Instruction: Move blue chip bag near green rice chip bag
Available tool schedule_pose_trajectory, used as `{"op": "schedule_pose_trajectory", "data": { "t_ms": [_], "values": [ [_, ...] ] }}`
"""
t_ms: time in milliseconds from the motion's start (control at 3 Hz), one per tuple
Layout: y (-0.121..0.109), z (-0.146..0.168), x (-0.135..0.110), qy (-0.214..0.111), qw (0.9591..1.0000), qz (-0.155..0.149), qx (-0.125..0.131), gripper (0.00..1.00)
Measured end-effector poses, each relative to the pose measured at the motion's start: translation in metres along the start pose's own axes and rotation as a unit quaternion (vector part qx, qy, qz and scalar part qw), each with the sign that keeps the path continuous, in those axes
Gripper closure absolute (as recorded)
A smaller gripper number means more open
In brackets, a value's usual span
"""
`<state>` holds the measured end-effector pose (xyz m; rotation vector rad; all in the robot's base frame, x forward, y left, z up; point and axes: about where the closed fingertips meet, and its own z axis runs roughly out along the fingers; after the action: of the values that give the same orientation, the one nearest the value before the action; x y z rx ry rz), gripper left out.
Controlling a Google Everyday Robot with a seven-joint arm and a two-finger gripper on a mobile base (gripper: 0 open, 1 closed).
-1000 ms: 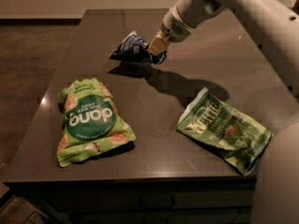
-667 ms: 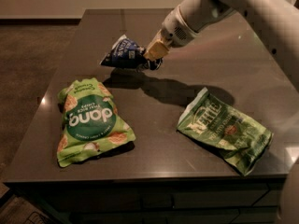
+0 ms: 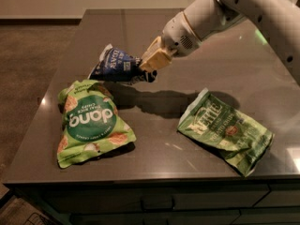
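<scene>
The blue chip bag point(image 3: 114, 64) is a small navy foil bag with white lettering, held in the air just above the table. My gripper point(image 3: 149, 65) is starting to open at its right end, with tan fingers still over the foil. The green rice chip bag point(image 3: 91, 121), bright lime with a dark green "dang" circle, lies on the table's front left. The blue bag hangs just above and behind the top edge of the rice chip bag, and its lower left corner comes close to it.
A flatter green "Kettle" bag point(image 3: 225, 129) lies at the front right of the dark table point(image 3: 159, 153). My white arm point(image 3: 234, 8) reaches in from the upper right. The table's front edge and left edge are close to the bags.
My gripper has carried the blue chip bag leftward and toward the front, from the table's back middle to just above the rice chip bag. The two green bags have not moved.
</scene>
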<state>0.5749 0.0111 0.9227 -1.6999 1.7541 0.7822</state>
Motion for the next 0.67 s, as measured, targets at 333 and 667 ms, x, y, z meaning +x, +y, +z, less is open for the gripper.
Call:
{"op": "schedule_pose_trajectory", "data": {
  "t_ms": [333, 667],
  "values": [
    [0.0093, 0.0117, -0.0009, 0.001, 0.9998, -0.012, -0.015, 0.59],
    [0.0092, 0.0134, -0.0015, 0.001, 0.9998, -0.012, -0.016, 0.35]
  ]
}}
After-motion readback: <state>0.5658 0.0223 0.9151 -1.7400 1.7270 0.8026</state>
